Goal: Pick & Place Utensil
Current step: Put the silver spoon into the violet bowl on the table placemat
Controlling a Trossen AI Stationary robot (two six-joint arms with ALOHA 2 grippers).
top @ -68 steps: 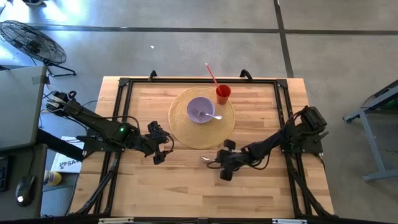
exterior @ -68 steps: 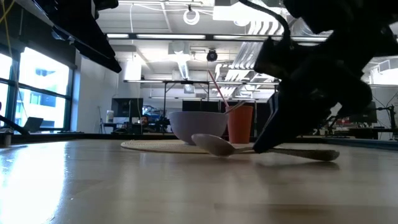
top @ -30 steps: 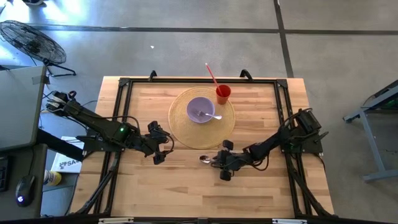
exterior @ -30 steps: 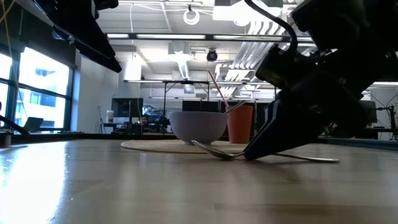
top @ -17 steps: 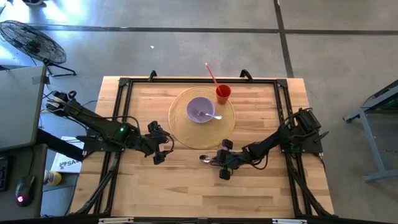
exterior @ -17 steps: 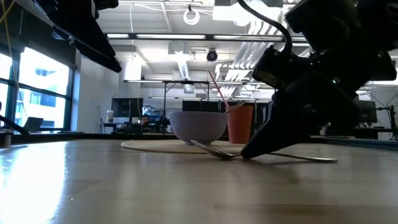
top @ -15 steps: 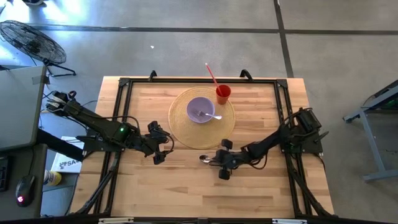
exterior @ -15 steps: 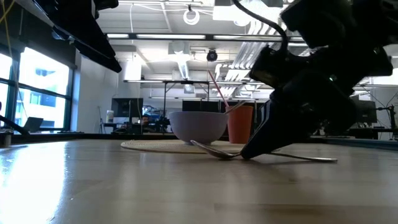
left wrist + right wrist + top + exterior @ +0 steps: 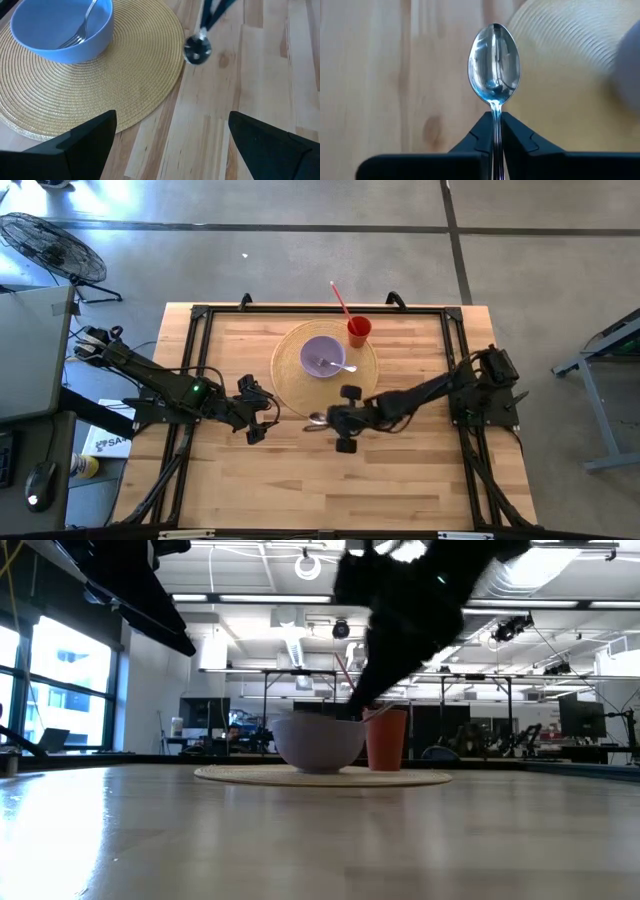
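A metal spoon (image 9: 494,62) is in my right gripper (image 9: 340,420), just off the near edge of the round woven placemat (image 9: 290,395); its bowl (image 9: 316,419) points toward the table's left. On the mat stands a light blue bowl (image 9: 323,358) with a fork (image 9: 82,30) inside. A red cup (image 9: 359,331) with a straw stands beside it. My left gripper (image 9: 255,415) is open and waits left of the mat. In the low view the right arm (image 9: 400,600) is a dark mass above the bowl (image 9: 318,743). My right gripper pinches the spoon's handle (image 9: 494,120) just behind the bowl, between its two fingers (image 9: 480,135). The fingers point steeply down, coming from the table's right. The spoon is lifted clear of the table, bowl (image 9: 196,49) foremost.
The placemat (image 9: 125,75) takes up the far middle of the table. A black frame rail (image 9: 200,315) runs around the tabletop. Bare wood (image 9: 320,490) lies along the near side.
My right gripper has risen with the spoon and moved toward the table's left and a little toward the placemat. The spoon, which lay with its bowl on the wood, is now lifted clear.
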